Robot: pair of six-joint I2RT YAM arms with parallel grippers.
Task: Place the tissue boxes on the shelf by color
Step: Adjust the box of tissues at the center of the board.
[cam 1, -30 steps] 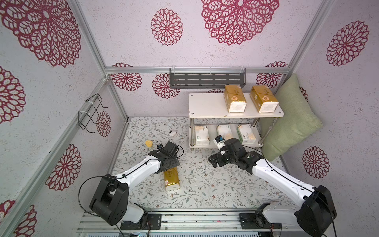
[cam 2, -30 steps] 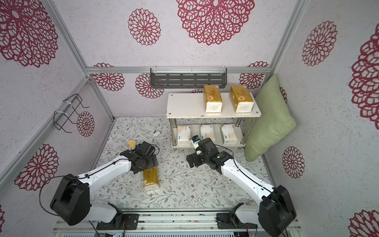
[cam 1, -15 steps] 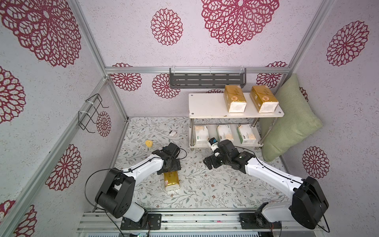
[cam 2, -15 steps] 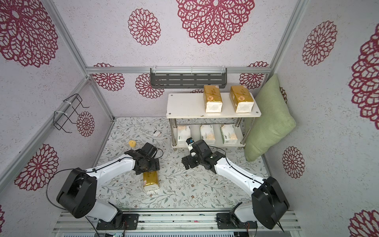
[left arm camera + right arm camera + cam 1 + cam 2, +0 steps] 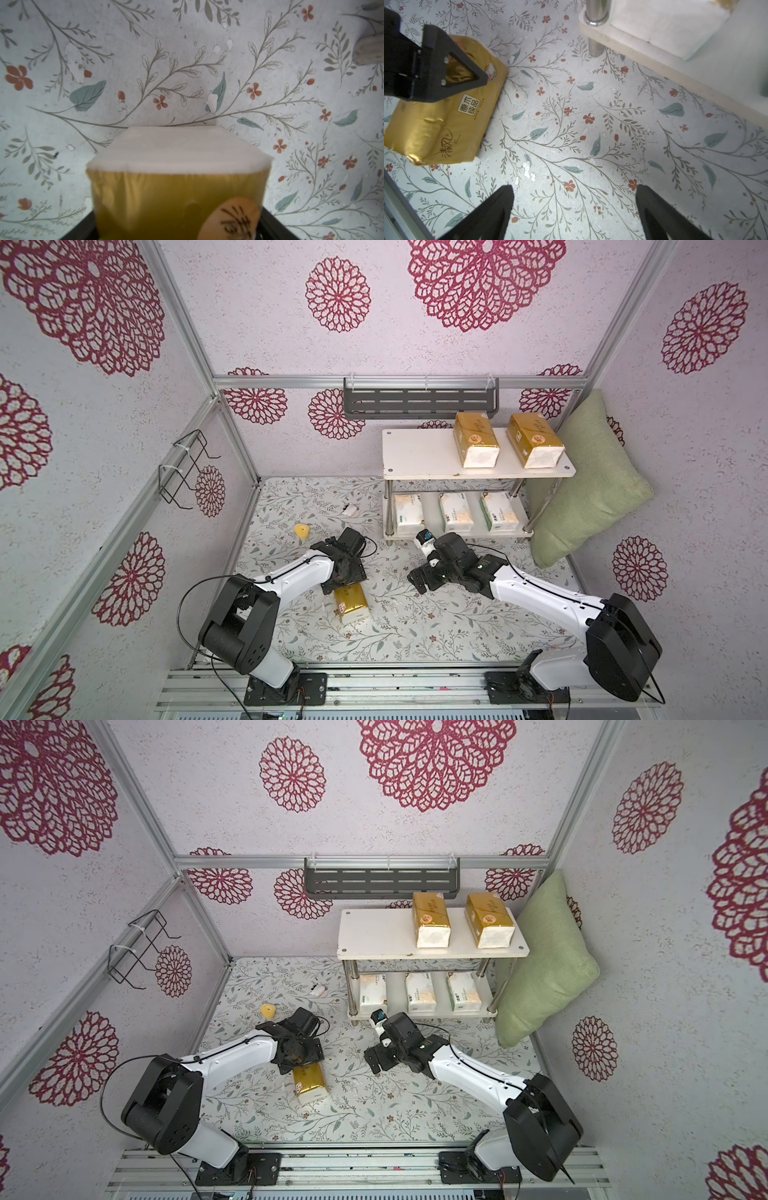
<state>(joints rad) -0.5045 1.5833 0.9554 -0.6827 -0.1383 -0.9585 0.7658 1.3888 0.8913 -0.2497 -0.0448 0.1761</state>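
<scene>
Where the left gripper (image 5: 343,581) sits low over the floral mat (image 5: 415,626), its fingers (image 5: 85,230) straddle the third gold pack (image 5: 353,606) & press on both long sides. In the left wrist view the wrap looks pinched narrower btwn them, so it's clamped on that pack. The pack lies on the mat, well apart from the shelf (image 5: 415,452).

The right gripper (image 5: 574,187) is spread wide & empty, w/ fingertips (image 5: 500,201) above bare mat, touching nothing, not far from the shelf's lower board.

On the shelf, two gold packs (image 5: 476,440) sit side by side on the top board toward its right end. Three white packs (image 5: 456,512) sit in a row on the lower board.

Hard to see:
- In both top views the left gripper covers the far end of the third gold pack; only the near part + white end shows.
- The left wrist view is blurry up close, w/ fingers cut off at the frame edge & the printed label only partly in frame.
- The right wrist view catches just a corner of the lower board & one white pack end.
</scene>
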